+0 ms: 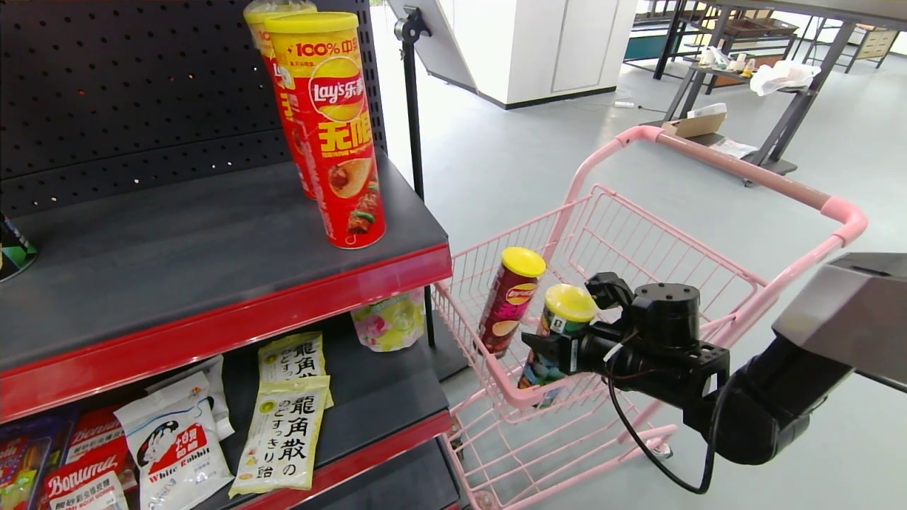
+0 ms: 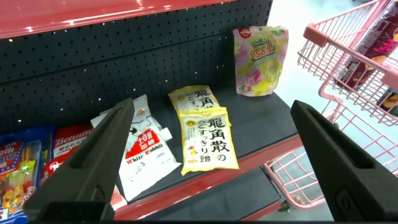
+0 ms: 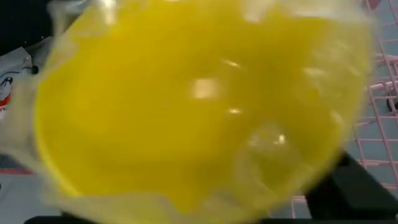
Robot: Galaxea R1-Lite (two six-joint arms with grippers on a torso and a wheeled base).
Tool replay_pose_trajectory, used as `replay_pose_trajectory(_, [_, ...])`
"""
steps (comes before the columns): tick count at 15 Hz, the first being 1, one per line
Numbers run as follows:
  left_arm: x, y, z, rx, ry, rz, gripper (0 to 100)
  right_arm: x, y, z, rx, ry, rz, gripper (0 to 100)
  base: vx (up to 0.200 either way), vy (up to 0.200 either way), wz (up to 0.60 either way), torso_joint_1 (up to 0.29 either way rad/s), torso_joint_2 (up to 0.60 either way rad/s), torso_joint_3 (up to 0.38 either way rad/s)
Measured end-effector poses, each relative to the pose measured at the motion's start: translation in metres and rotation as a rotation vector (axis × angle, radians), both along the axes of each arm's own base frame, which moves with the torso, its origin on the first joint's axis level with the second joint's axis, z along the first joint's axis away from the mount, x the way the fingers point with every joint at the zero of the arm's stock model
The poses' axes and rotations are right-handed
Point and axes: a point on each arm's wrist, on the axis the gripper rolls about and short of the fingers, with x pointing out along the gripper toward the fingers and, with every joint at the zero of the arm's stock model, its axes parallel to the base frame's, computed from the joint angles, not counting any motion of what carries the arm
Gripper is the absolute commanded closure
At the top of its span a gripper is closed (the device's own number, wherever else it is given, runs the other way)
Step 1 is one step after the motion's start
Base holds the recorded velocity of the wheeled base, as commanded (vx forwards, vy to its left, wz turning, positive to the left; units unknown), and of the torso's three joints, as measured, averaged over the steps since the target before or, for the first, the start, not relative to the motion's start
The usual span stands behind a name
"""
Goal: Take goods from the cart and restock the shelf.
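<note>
**A:** How many cans are in the cart [image 1: 708,164]?

**B:** Two, both with yellow lids, both at the end of the cart nearest the shelf [image 1: 212,283]. The dark red can [image 1: 509,304] leans against the cart's wire wall. The green can [image 1: 571,302] is just beside it, farther inside the cart.

**A:** And the pincers?

**B:** The right gripper [image 1: 567,327] is inside the cart, closing around the green can, with one finger on each side of it. From the right wrist, that can's yellow lid [image 3: 199,112] sits very close to the lens. The left gripper [image 2: 211,106] has its jaws spread wide and holds nothing. It faces the shelf's lower board, with a corner of the cart near by.

**A:** What is already on the shelf?

**B:** On the upper board, above and beside the cart's end, are two tall red cans [image 1: 340,142], upright, one right behind the other. On the lower board are two yellow sachets [image 1: 283,432], overlapping. One pastel bag [image 1: 390,322] stands closest to the cart. The white bags [image 1: 177,439] are farther from the cart than the sachets. I count two, but they overlap, so I cannot be sure.
</note>
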Motion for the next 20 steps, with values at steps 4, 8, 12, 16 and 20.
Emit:
replay_pose_trajectory(4, [0.000,0.000,0.000,0.000,0.000,0.000,0,0.002,0.000,-0.004,0.005,-0.013,-0.003,100,0.000,0.000,0.00,0.000,0.00,0.000])
replay_pose_trajectory(8, [0.000,0.000,0.000,0.000,0.000,0.000,0,-0.005,-0.005,-0.002,-0.011,-0.020,-0.011,100,0.000,0.000,0.00,0.000,0.00,0.000])
replay_pose_trajectory(12, [0.000,0.000,0.000,0.000,0.000,0.000,0,-0.015,-0.022,0.034,-0.017,-0.133,-0.039,100,0.000,0.000,0.00,0.000,0.00,0.000])
replay_pose_trajectory(16, [0.000,0.000,0.000,0.000,0.000,0.000,0,-0.018,-0.039,0.082,-0.012,-0.250,-0.082,100,0.000,0.000,0.00,0.000,0.00,0.000])
replay_pose_trajectory(20, [0.000,0.000,0.000,0.000,0.000,-0.004,0,-0.032,-0.054,0.136,-0.054,-0.280,-0.103,100,0.000,0.000,0.00,0.000,0.00,0.000])
